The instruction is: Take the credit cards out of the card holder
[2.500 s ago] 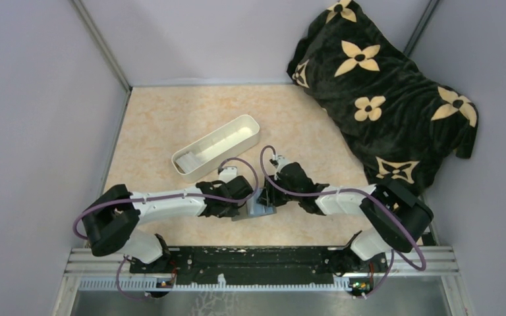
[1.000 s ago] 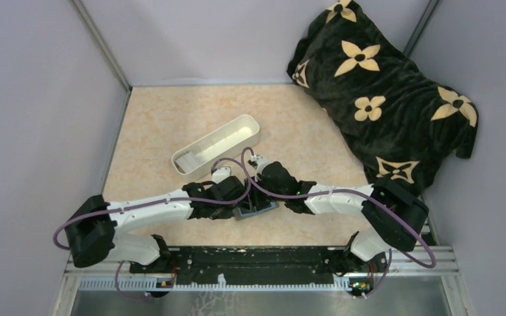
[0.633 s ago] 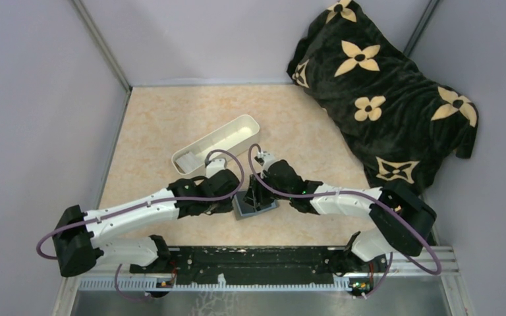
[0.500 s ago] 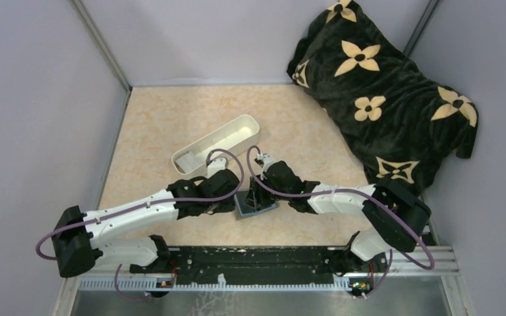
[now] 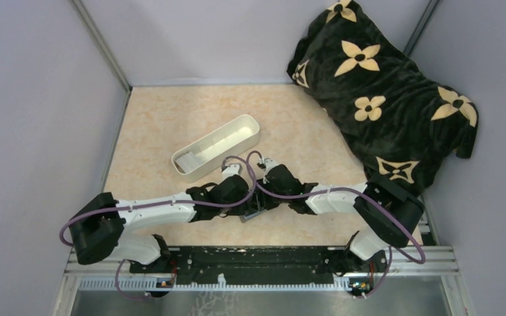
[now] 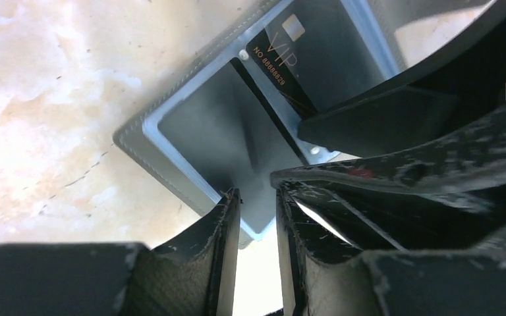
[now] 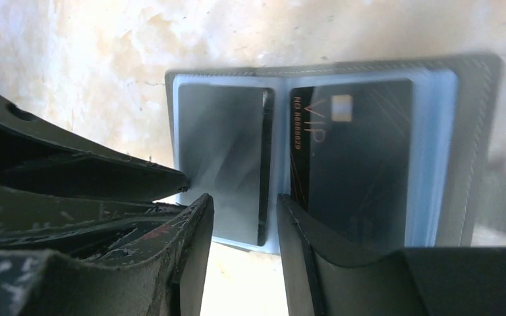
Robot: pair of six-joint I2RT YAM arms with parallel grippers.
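The grey card holder point(image 7: 474, 131) lies open and flat on the table, its blue-grey pockets facing up. A black credit card marked VIP point(image 7: 356, 158) sits in one pocket, and another dark card point(image 7: 221, 151) sits in the other. My right gripper point(image 7: 244, 204) is open, its fingertips astride the holder's middle fold at the near edge. My left gripper point(image 6: 258, 201) stands open by a narrow gap over a corner of the holder point(image 6: 171, 171), nothing between its fingers. In the top view both grippers point(image 5: 247, 196) point(image 5: 263, 192) meet over the holder point(image 5: 253, 214), hiding most of it.
A long white tray point(image 5: 216, 147) lies just behind the grippers, towards the left. A black blanket with cream flowers point(image 5: 382, 92) fills the back right corner. Grey walls close in the table on three sides.
My left gripper's jaws have parted. The left arm drew back to the left, then came back right to the card holder. The right gripper has stayed over the holder.
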